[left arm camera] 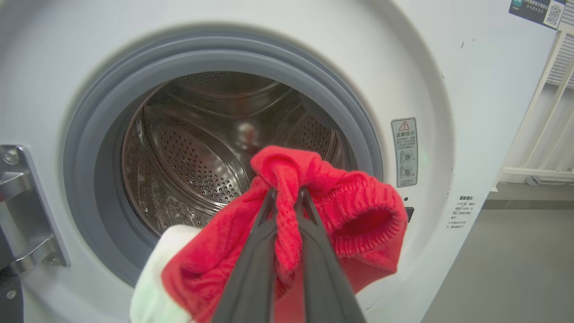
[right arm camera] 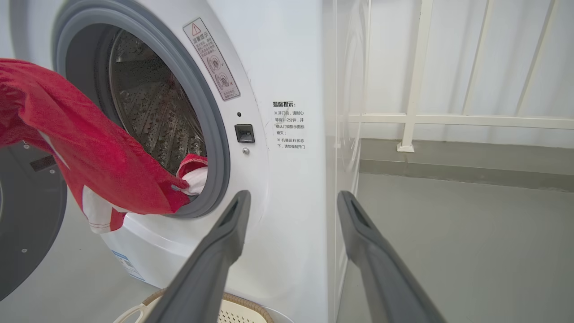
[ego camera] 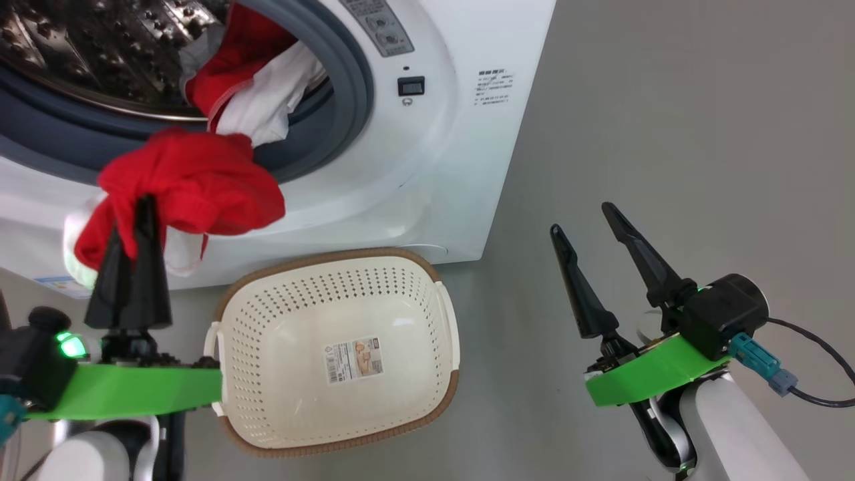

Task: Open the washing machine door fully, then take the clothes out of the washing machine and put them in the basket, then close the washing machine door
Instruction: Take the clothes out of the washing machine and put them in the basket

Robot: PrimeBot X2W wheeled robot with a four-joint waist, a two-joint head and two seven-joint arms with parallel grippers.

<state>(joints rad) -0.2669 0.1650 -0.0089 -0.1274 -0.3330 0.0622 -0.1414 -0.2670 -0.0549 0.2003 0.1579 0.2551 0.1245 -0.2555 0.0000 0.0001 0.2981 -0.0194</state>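
My left gripper is shut on a red garment with white parts, holding it in front of the washing machine opening, above and left of the basket. In the left wrist view the fingers of the left gripper pinch a bunched fold of the red garment before the steel drum. More red and white clothes hang over the grey ring. The washing machine door stands swung open at the left. My right gripper is open over the floor, holding nothing.
The cream basket sits on the grey floor right against the machine's front. A white railing runs along the wall beyond the machine's right side. A door hinge sits left of the opening. A cable trails from my right wrist.
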